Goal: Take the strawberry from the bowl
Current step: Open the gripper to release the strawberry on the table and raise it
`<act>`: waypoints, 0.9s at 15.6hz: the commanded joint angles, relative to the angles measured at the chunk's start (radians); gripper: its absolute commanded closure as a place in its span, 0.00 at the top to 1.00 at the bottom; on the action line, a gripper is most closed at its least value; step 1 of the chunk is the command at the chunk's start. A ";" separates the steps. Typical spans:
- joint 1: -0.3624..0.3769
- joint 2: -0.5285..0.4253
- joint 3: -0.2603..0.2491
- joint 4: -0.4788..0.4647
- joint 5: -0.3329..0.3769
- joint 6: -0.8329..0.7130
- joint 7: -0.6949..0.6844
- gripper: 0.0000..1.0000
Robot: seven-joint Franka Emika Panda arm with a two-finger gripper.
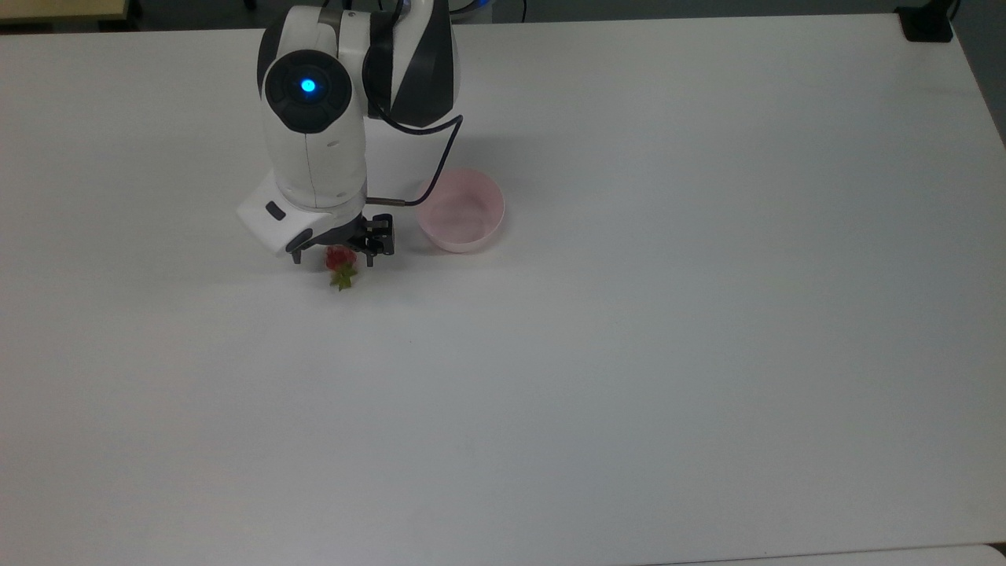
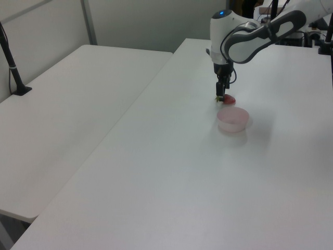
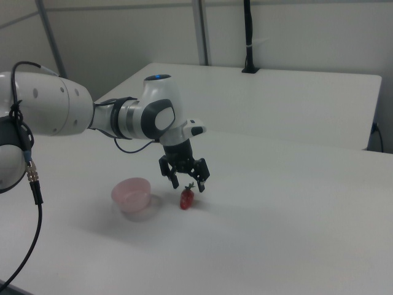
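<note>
The strawberry (image 1: 340,265) lies on the white table (image 1: 629,354), red with its green cap pointing toward the top view's bottom, a short way to the top view's left of the bowl (image 1: 471,236). The pale pink bowl (image 3: 131,195) is empty. My gripper (image 1: 336,250) hangs just above the strawberry (image 3: 186,198) and is open, its black fingers (image 3: 201,183) spread to either side and apart from the fruit. In the left view the gripper (image 2: 222,95) points straight down at the strawberry (image 2: 229,99), just behind the bowl (image 2: 232,119).
A black cable (image 1: 440,169) loops from the arm's wrist toward the bowl's rim. A black clamp (image 1: 927,23) sits at the table's far corner in the top view's upper right. A second white table (image 2: 78,104) adjoins on the left view's left, with a black post (image 2: 13,67).
</note>
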 commanded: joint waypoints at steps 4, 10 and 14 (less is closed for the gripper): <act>0.017 -0.160 0.006 0.014 0.002 -0.116 0.127 1.00; 0.037 -0.370 0.007 0.060 0.129 -0.390 0.213 1.00; 0.066 -0.484 -0.006 0.061 0.218 -0.583 0.237 1.00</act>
